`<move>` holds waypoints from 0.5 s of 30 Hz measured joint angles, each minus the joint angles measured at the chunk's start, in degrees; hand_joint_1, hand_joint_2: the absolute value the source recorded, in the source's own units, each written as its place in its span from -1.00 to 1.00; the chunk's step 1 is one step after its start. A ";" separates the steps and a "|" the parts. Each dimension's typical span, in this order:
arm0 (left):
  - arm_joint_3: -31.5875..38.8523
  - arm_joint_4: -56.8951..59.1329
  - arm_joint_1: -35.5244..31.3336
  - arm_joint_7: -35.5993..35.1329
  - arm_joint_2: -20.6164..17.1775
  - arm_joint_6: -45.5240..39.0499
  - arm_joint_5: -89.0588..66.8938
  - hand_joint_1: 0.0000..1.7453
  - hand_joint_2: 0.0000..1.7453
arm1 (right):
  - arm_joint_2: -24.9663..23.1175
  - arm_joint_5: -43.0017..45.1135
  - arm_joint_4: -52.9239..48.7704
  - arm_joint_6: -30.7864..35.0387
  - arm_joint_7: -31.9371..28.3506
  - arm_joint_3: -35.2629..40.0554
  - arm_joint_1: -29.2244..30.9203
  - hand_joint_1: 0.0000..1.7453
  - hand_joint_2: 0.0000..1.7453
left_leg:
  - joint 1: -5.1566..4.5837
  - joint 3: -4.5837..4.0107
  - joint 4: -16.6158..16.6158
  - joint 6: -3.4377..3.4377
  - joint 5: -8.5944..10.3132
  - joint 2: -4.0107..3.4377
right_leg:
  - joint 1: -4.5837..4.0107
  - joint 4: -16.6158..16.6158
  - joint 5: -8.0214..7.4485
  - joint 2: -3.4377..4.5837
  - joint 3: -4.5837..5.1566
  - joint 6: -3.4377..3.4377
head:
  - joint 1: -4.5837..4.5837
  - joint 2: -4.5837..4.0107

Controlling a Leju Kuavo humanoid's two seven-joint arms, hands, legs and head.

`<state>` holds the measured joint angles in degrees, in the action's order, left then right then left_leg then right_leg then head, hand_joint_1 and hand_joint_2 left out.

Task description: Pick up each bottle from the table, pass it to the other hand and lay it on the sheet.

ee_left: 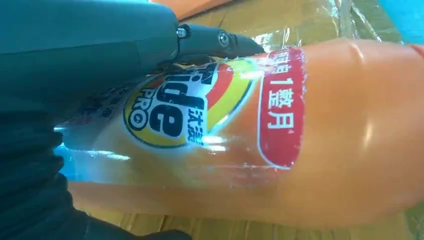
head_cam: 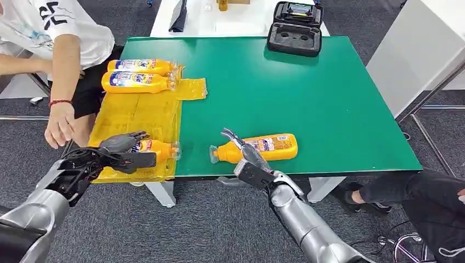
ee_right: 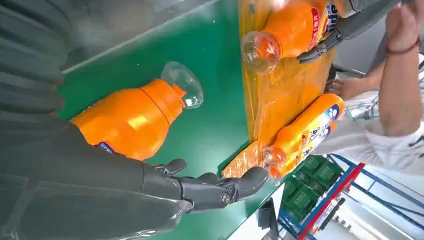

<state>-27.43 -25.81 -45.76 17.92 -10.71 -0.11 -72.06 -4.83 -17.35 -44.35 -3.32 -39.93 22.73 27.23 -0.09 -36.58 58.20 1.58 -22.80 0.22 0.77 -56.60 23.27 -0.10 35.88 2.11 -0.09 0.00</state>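
Laying a bottle on the sheet, reaching for the next.
The released bottle [head_cam: 156, 149] lies on the yellow sheet [head_cam: 137, 115], the left hand [head_cam: 123, 147] still open around it. The right hand [head_cam: 244, 149], fingers apart and empty, reaches over the table bottle [head_cam: 263, 148].
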 measured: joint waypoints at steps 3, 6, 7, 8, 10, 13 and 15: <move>0.00 0.00 -0.01 0.02 -0.09 0.13 0.00 -1.00 1.00 | 0.00 0.00 0.00 0.00 -0.02 -0.04 -0.06 -1.00 1.00 | 0.00 0.00 0.00 0.00 0.00 0.01 | 0.00 0.00 0.00 -0.01 0.00 0.00 | 0.02 0.00; 0.00 0.00 -0.01 0.04 -0.09 0.18 0.00 -1.00 -1.00 | 0.00 0.00 0.00 0.02 -0.02 -0.07 -0.14 -1.00 1.00 | 0.00 0.00 0.00 0.00 0.00 0.01 | 0.00 0.00 0.00 0.00 0.00 0.00 | 0.02 0.00; 0.00 0.00 -0.01 0.04 -0.09 0.18 0.00 -1.00 -1.00 | 0.02 0.00 0.00 0.02 -0.02 -0.09 -0.17 -1.00 1.00 | 0.00 0.00 0.00 0.00 0.00 0.01 | 0.00 0.00 0.00 0.00 0.00 0.00 | 0.02 0.00; 0.00 0.00 -0.01 0.11 -0.09 0.20 0.00 -1.00 -1.00 | 0.02 0.00 0.00 0.00 -0.02 -0.09 -0.19 -1.00 1.00 | 0.00 0.00 0.00 0.00 0.00 0.01 | 0.00 0.00 0.00 0.00 0.00 0.00 | 0.02 0.00; 0.00 -0.02 -0.05 0.76 -0.11 0.61 0.48 -1.00 -1.00 | 0.02 0.00 0.00 0.02 0.00 -0.13 -0.24 -1.00 1.00 | 0.00 0.00 0.00 0.00 0.00 0.01 | 0.00 0.00 0.00 0.00 0.00 0.00 | 0.02 0.00; -0.04 -0.55 -0.21 3.13 -0.55 2.82 2.21 -1.00 -1.00 | 0.02 -0.13 -0.18 0.09 0.26 -0.37 -0.66 -1.00 1.00 | 0.00 0.00 0.00 0.00 0.00 0.01 | 0.00 0.00 0.00 -0.01 0.00 0.00 | 0.02 0.00; -0.11 -1.31 -0.20 4.57 -0.96 3.89 3.51 -1.00 -1.00 | 0.04 -0.41 -0.52 0.11 0.59 -0.48 -1.24 -1.00 1.00 | 0.00 0.00 0.00 0.00 0.00 0.01 | 0.00 0.00 0.00 -0.01 0.00 0.00 | 0.02 0.00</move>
<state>-27.54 -27.12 -45.95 22.49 -11.67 3.78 -68.55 -4.79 -17.77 -44.87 -3.21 -39.34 22.25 26.00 -0.09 -36.58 58.20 1.58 -22.80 0.23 0.77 -56.60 23.27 -0.11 35.88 2.10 -0.07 0.00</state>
